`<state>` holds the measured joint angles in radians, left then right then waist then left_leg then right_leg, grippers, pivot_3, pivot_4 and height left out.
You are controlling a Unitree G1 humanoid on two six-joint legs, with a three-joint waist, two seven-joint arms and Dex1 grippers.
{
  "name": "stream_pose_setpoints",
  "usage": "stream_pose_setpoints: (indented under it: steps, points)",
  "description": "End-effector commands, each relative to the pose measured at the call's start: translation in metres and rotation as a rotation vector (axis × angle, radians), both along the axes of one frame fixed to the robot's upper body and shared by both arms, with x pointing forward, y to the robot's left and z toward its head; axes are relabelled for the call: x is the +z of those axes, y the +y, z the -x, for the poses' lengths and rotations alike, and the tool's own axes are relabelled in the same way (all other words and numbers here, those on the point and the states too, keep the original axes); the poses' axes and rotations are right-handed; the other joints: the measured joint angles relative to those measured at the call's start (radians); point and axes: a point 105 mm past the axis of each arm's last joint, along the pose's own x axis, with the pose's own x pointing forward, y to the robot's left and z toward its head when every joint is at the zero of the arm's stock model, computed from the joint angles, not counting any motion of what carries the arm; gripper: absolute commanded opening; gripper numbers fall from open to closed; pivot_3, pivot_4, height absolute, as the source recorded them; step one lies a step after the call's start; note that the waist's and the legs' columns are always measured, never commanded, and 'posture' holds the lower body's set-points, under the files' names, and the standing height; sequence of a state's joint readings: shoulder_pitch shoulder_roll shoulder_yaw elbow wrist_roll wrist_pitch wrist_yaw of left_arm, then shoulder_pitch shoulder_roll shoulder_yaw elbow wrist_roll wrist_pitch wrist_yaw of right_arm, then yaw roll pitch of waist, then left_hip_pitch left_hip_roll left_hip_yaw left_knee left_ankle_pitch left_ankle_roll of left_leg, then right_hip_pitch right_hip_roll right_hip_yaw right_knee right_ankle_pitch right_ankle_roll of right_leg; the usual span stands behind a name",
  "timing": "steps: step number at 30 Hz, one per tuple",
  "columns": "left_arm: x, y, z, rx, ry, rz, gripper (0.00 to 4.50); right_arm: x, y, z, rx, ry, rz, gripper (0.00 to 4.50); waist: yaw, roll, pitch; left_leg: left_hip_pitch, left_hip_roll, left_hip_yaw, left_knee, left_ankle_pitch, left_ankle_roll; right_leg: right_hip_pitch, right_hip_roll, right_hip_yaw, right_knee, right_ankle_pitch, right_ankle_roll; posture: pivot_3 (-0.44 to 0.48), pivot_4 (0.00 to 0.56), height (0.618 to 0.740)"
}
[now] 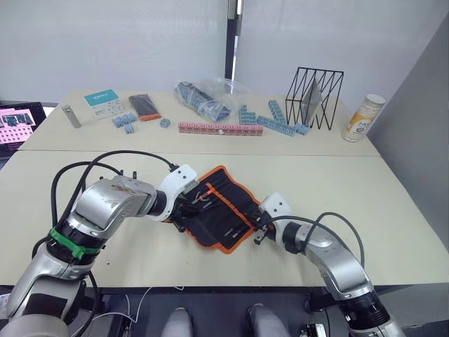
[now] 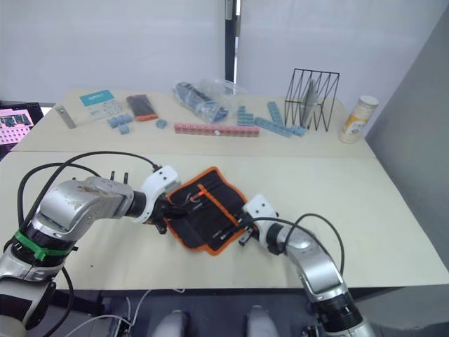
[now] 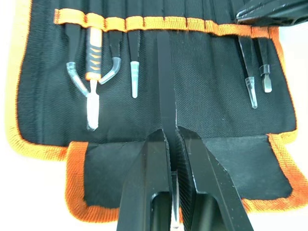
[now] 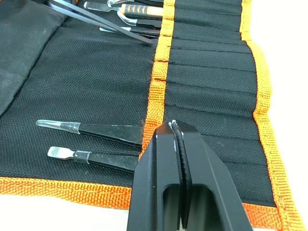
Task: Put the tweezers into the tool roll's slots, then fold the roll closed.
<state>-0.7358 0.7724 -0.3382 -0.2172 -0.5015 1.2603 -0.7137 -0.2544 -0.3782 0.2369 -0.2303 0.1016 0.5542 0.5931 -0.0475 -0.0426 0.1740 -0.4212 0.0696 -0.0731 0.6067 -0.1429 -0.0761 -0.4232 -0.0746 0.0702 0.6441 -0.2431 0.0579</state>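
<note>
— Holding one pair of tweezers (image 3: 163,86) between closed fingers, the left gripper (image 3: 172,144) has its blunt end aimed at the orange centre stripe (image 3: 159,22) of the tool roll (image 1: 219,207). Is that how you read it?

— Yes. The black shaft runs straight up from the fingertips to the stripe, toward an empty slot between pieces already stowed.

— And the right gripper (image 4: 175,132)?

— Fingers pressed together at the stripe on its own side of the roll. Whether they pinch the fabric or only press on it, I cannot tell.

— Where does the roll lie?

— Open and flat on the near table (image 1: 393,210), between the two arms, several slots filled, others free.

— So the step?

— Insertion, I judge; folding is not yet due. The next move calls for sliding the blunt end under the stripe along the slot's line, while the roll is kept from shifting.
</note>
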Motion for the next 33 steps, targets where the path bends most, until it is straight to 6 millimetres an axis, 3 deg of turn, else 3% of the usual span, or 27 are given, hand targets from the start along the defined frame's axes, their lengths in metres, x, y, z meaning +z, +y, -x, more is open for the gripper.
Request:
stream_pose_setpoints:
  steps: [1, 16, 33]
  points:
    - [0.006, -0.005, -0.007, -0.025, -0.052, -0.013, 0.0, -0.026, 0.007, 0.016, 0.047, 0.118, 0.046, 0.04, 0.001, 0.0, 0.0, 0.0, 0.0, 0.0, 0.0, 0.0, 0.0, 0.0, 0.0, 0.0, 0.0, 0.0, 0.0, 0.0, 0.15, 0.706]
    - [-0.005, -0.027, -0.027, -0.076, -0.09, -0.021, 0.0, -0.029, 0.014, 0.027, 0.087, 0.145, 0.081, 0.04, 0.003, 0.0, 0.0, 0.0, 0.0, 0.0, 0.0, 0.0, 0.0, 0.0, 0.0, 0.0, 0.0, 0.0, 0.0, 0.0, 0.15, 0.706]
    - [-0.034, -0.044, -0.054, -0.139, -0.161, -0.029, 0.0, -0.038, 0.018, 0.033, 0.07, 0.166, 0.11, 0.04, 0.007, 0.001, -0.003, 0.002, 0.0, 0.0, 0.001, 0.0, 0.0, 0.003, 0.0, 0.0, 0.0, 0.0, 0.0, 0.0, 0.15, 0.706]
